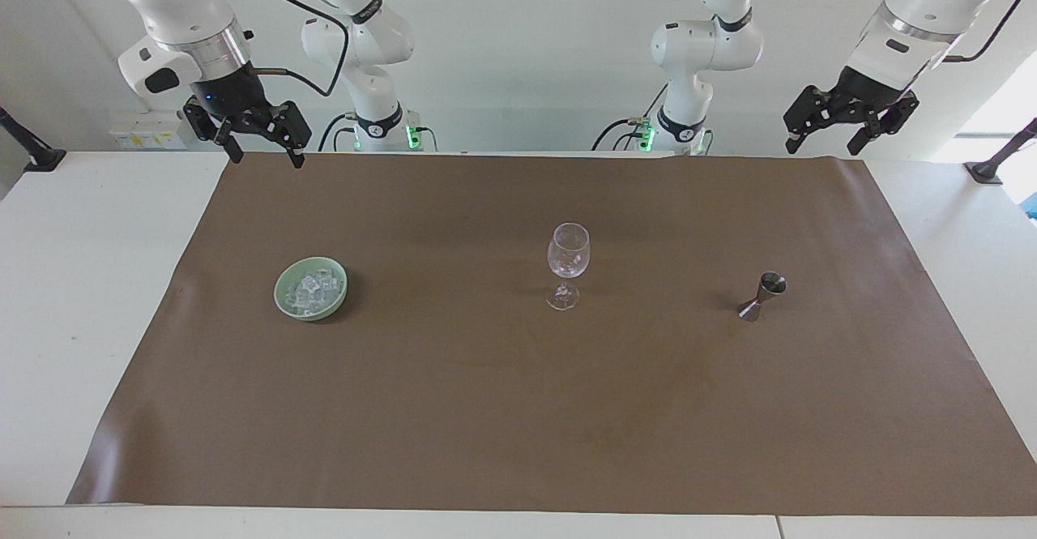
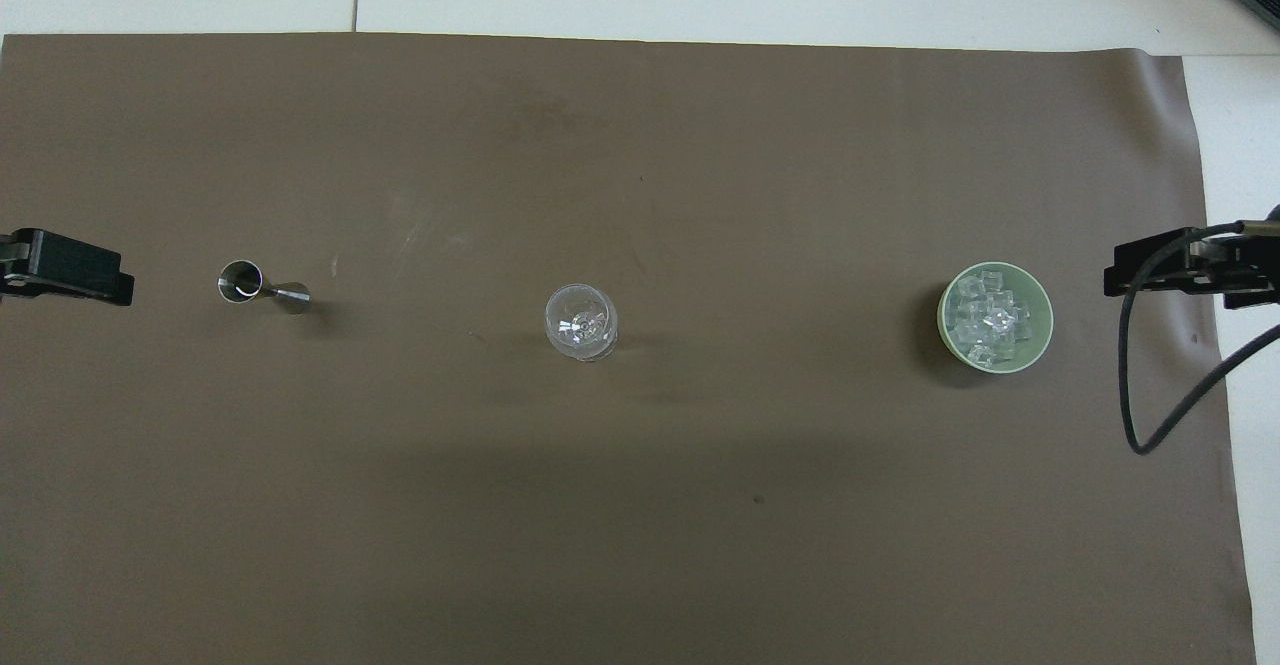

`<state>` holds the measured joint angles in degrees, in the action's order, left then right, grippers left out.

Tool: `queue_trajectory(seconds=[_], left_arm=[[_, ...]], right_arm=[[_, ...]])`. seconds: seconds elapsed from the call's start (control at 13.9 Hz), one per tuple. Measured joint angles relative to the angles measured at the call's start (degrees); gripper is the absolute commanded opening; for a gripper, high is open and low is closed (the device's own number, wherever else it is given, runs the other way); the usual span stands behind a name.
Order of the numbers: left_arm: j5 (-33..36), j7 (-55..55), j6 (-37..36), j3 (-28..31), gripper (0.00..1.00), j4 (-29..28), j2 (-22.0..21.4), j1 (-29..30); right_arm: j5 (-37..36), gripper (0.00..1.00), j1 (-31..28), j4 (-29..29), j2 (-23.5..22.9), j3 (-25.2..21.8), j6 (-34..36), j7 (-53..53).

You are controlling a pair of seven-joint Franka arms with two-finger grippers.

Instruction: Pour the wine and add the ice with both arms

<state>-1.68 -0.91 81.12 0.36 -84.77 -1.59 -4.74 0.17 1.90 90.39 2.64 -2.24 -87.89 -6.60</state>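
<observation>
Fingers spread wide on both grippers, gripping nothing. Right gripper (image 1: 264, 150) hanging above the robots' edge of the brown mat, toward the right arm's end of the table; left gripper (image 1: 821, 141) hanging above that same edge at the left arm's end. In the overhead view, only a black slab of each showing at the frame's sides, left gripper (image 2: 66, 266) and right gripper (image 2: 1188, 268), the rest cut off.

Wide white table (image 1: 77, 296) under a brown mat (image 1: 518, 409) covering nearly all of it, faintly creased and stained. Pale wall past the arms' bases, green lights glowing at both bases.

Taking the wine glass (image 1: 567, 265) as landmark: upright near the middle of the mat, clear, contents hard to make out. Green bowl (image 1: 311, 288) well apart from the glass toward the right arm's end, about as far from the robots as the glass. Ice (image 1: 312, 290) heaped inside the bowl as whitish clear cubes, single cubes hard to separate. Metal jigger (image 1: 762, 296) well apart from the glass toward the left arm's end, upright on its smaller cone, contents not discernible. Black cable (image 2: 1150, 375) looping from the right gripper over the mat's edge.
</observation>
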Motion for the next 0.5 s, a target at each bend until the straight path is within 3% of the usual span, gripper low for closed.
queue_trajectory(seconds=[0.5], left_arm=[[0.0, 0.0, -0.3, -0.2, 1.0, -4.3, -1.8, 0.0]], right_arm=[[0.0, 1.0, 0.0, 0.0, 0.0, 0.0, 0.0, 0.0]])
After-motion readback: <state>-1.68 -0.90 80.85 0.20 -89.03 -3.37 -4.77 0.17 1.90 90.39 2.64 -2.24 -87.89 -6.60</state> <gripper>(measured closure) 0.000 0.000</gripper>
